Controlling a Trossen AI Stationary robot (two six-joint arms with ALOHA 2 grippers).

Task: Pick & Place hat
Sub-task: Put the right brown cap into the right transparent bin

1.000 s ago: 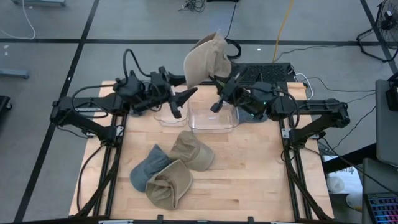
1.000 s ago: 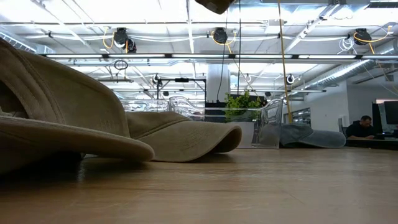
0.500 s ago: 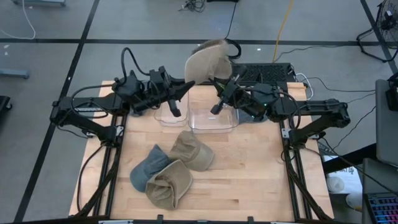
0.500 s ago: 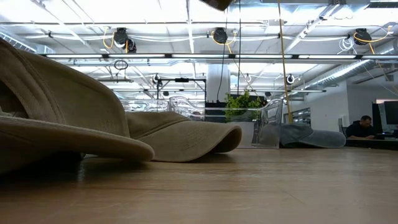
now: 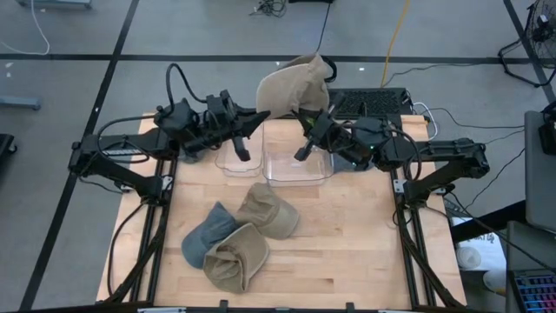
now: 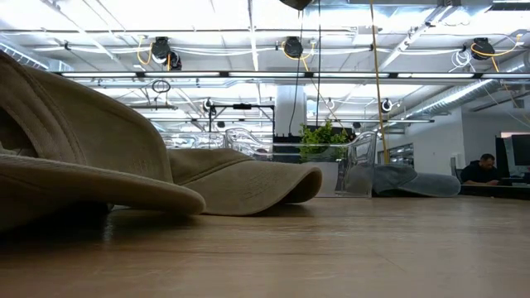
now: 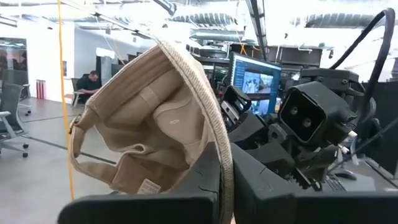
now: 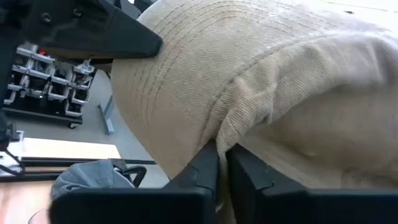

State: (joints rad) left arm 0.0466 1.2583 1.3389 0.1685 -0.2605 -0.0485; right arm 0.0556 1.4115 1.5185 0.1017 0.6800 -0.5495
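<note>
Nearest my low camera I see a tan cap [image 6: 74,157] filling the near left of the table [image 5: 347,235], with a second tan cap [image 6: 240,182] just behind it; from above these sit in a cluster with a grey-blue cap [image 5: 201,236] touching them, toward the front left of the board. Beyond them stand two clear bins, a small bin [image 5: 233,162] and a larger bin [image 5: 300,167] side by side, touching or nearly so, and a grey hat [image 6: 414,180] lies past the larger one under the right arm. Above the far edge, over the bins' back rims, both arms meet on the hat [image 5: 294,87], which hangs in the air clear of the table. My left gripper [image 7: 225,180] is pressed together on the hat's brim edge, and my right gripper [image 8: 221,163] is pinching a fold of the corduroy crown. I can see a small white label [image 7: 147,185] sewn inside the hat, but its writing is too small for me to read. Behind the table there is a green leafy plant, and across the room a person [image 6: 480,170] sits at a desk; a lit monitor [image 7: 255,78] shows there too, its text unreadable
</note>
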